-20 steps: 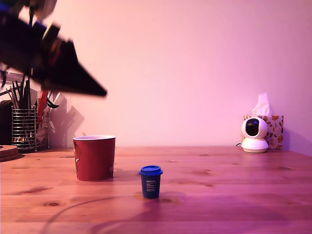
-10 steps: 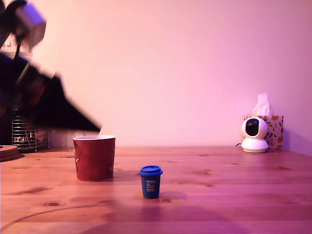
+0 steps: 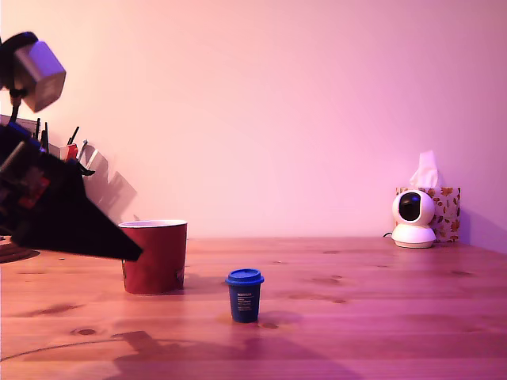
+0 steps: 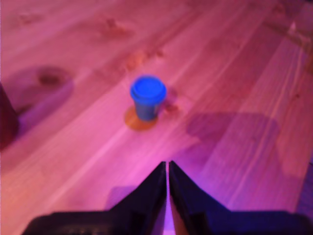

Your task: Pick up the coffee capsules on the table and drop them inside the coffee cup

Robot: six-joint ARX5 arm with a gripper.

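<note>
Wrist view, fingers (image 4: 167, 169) pressed together, empty — blue capsule (image 4: 147, 97) ahead, well apart

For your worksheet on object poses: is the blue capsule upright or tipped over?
Upright: the blue capsule stands on its base on the table, lid on top.

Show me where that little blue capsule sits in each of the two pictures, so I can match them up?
Exterior view: the blue capsule stands upright on the wooden table, to the exterior view's right of the red cup and apart from it.
Wrist view: the blue capsule stands ahead of the gripper, whose tips are together, not touching it.
Shared landmark: the red cup, only a dark sliver at the wrist picture's edge.
</note>
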